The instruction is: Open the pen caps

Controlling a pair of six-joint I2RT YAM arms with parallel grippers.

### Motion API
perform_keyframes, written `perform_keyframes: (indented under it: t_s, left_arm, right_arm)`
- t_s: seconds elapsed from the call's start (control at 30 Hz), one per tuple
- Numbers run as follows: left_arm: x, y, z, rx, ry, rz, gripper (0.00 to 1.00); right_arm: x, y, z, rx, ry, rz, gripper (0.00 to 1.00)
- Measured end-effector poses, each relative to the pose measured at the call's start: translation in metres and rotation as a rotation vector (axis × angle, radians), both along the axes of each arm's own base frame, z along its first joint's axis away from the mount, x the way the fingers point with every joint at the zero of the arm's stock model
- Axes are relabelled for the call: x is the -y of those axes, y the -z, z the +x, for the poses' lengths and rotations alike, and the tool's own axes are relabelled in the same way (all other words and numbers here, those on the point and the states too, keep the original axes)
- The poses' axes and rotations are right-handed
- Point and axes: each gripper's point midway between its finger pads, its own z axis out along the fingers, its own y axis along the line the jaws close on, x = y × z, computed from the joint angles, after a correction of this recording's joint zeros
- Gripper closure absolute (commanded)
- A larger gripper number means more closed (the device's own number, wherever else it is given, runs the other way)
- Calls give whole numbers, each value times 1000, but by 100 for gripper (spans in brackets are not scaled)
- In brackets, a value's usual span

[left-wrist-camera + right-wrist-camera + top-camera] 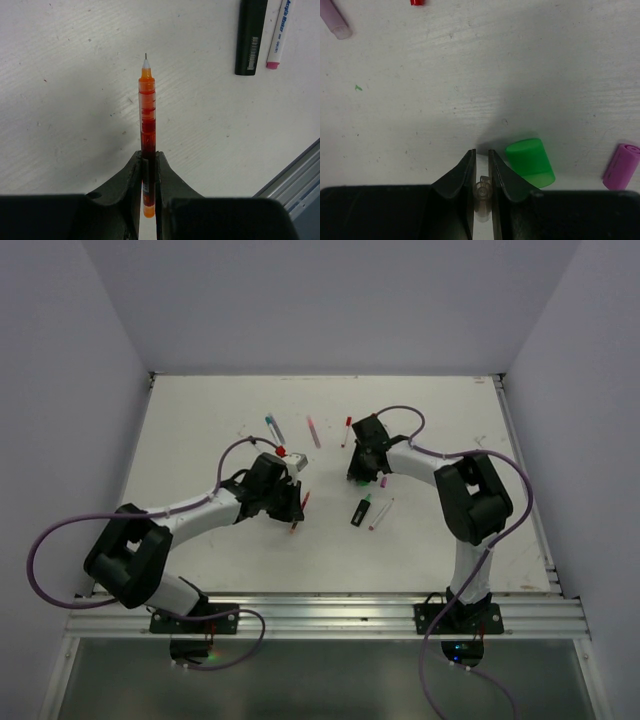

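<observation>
My left gripper point(148, 154) is shut on a red-orange pen point(146, 107). The pen is uncapped, and its fine tip points away from the wrist over the table. In the top view this gripper point(292, 502) is left of the table's centre. My right gripper point(481, 152) is shut on a small translucent pen cap point(482, 189) whose open end faces the camera. In the top view the right gripper point(362, 470) is low over the table. A wide green cap point(530, 161) lies against its right finger. A magenta cap point(621, 166) lies further right, and a red cap point(417, 2) far ahead.
A black highlighter barrel point(251, 35) and a white pen with a pink end point(280, 34) lie ahead and to the right of the left gripper. At the back lie a teal pen point(273, 427), a pink pen point(314, 431) and a red-capped pen point(346, 431). The table's metal front rail point(300, 167) is near.
</observation>
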Motion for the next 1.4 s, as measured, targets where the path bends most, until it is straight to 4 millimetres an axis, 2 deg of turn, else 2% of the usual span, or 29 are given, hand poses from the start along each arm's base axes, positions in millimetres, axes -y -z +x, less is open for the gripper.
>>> perform_keyframes:
  t_s: [0.3, 0.67, 0.77, 0.97, 1.03, 1.07, 1.27, 1.4]
  left_arm:
    - [3, 4, 1, -20, 1, -1, 100]
    - [8, 15, 3, -52, 9, 0, 100]
    - [12, 19, 5, -66, 9, -8, 100]
    - [26, 20, 15, -77, 17, -37, 100]
    - [32, 21, 19, -78, 25, -47, 100]
    - [35, 21, 21, -79, 27, -50, 100]
    - [51, 25, 25, -98, 44, -68, 98]
    - [64, 32, 21, -126, 62, -70, 90]
  right_arm:
    - [-1, 0, 2, -5, 17, -9, 75]
    - [-1, 0, 4, -12, 48, -2, 73]
    - [-2, -1, 4, -11, 52, 2, 69]
    - [3, -10, -2, -17, 52, -14, 47]
    - [6, -23, -2, 2, 50, -16, 43]
    - [6, -32, -2, 19, 48, -11, 38]
    - [10, -110, 4, 191, 41, 38, 25]
    - [17, -151, 3, 291, 50, 58, 20]
